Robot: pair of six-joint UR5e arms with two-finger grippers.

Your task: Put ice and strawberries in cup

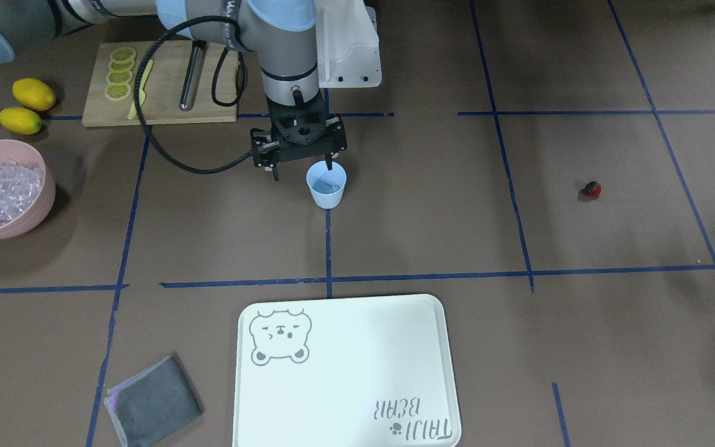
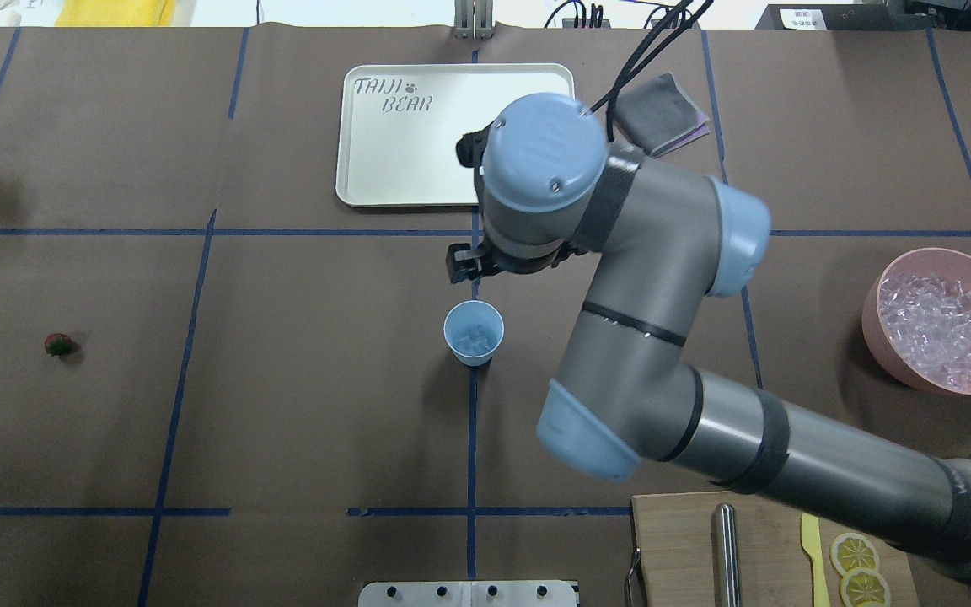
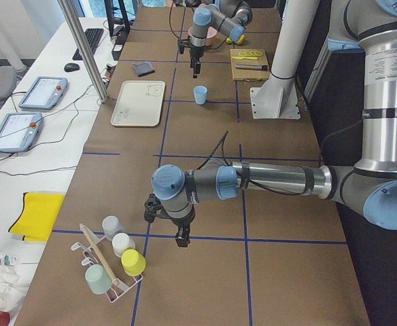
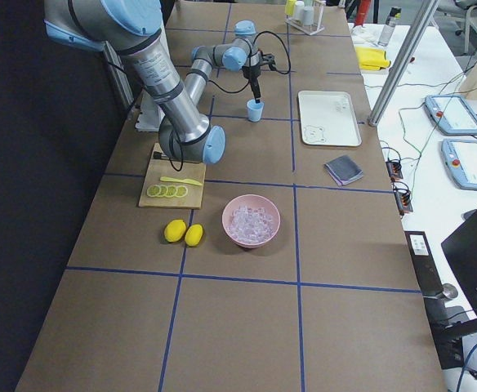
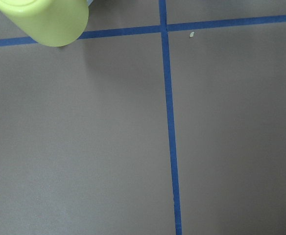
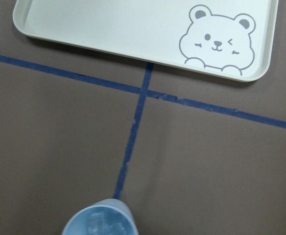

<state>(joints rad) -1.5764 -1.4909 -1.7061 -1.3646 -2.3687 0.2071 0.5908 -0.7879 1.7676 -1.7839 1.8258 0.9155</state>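
Cup (image 1: 326, 184) is standing upright on the brown table cover, sitting on a blue tape line near the table's middle. Ice (image 2: 474, 337) is lying in its bottom; the count of cubes cannot be told. More ice is filling the pink bowl (image 1: 44, 205) at the robot's right end of the table, well apart from the cup.

Strawberry (image 1: 593, 189) is lying alone on the cover toward the robot's left, well apart from the cup.

Right gripper (image 1: 303, 169) is hovering over the cup, pointing down, jaws spread wide and carrying nothing. One fingertip (image 1: 330, 165) is lining up with the cup's rim in the front-facing view; contact cannot be judged.

Left gripper (image 3: 181, 241) is hanging well above the cover beside a rack of cups (image 3: 113, 261). Its jaws are showing only in the side view, and they are wide open.

White bear tray (image 1: 357, 347) is lying across the tape line from the cup, with a grey cloth (image 1: 152, 400) near it.
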